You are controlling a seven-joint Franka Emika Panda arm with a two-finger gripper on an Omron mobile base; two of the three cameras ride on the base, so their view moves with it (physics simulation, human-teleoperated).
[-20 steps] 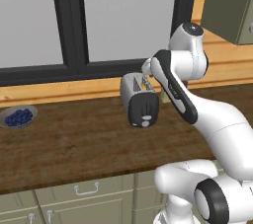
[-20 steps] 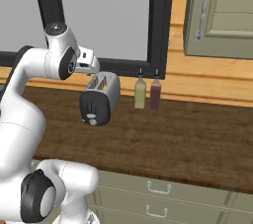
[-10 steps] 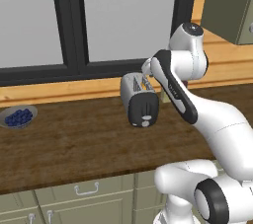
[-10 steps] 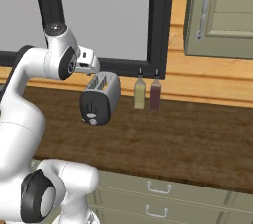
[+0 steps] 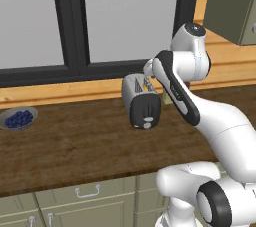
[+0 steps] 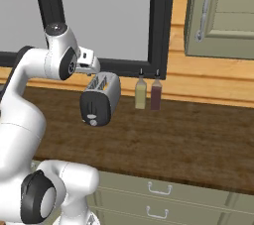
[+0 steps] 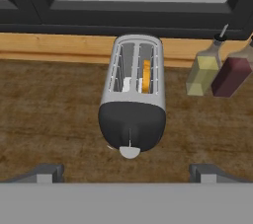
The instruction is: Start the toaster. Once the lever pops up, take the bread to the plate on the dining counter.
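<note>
- Toaster (image 7: 132,103) stands on the dark wood worktop (image 5: 80,146), close to the window wall, its black end face turned toward the robot; it also shows at (image 5: 141,101) and (image 6: 100,98).
- Bread (image 7: 146,72) sits down in the right-hand slot as the hand view has it, a strip of golden crust showing between the wires; the other slot shows only something pale inside.
- Lever (image 7: 130,152) is the small pale tab at the very bottom of the black face, at the low end of its slider line.
- Gripper (image 7: 126,172) hangs above the toaster's black end, looking down along it. Its two dark fingertips (image 7: 45,172) stand wide apart at the lower corners of the hand view, with the toaster's end face between and beyond them, touching neither. The claw is spread and holds nothing.
- From the base views the arm bends over from the robot's side, and its wrist ends in front of and above the toaster's top.
- Two bottles stand just right of the toaster against the wall: a yellow-green one (image 7: 203,72) and a dark red one (image 7: 231,74), side by side and nearly touching.
- Grey bowl of blueberries (image 5: 18,119) rests well to the left on the same worktop.
- Sage-green drawer fronts (image 6: 163,199) run below the worktop edge.
</note>
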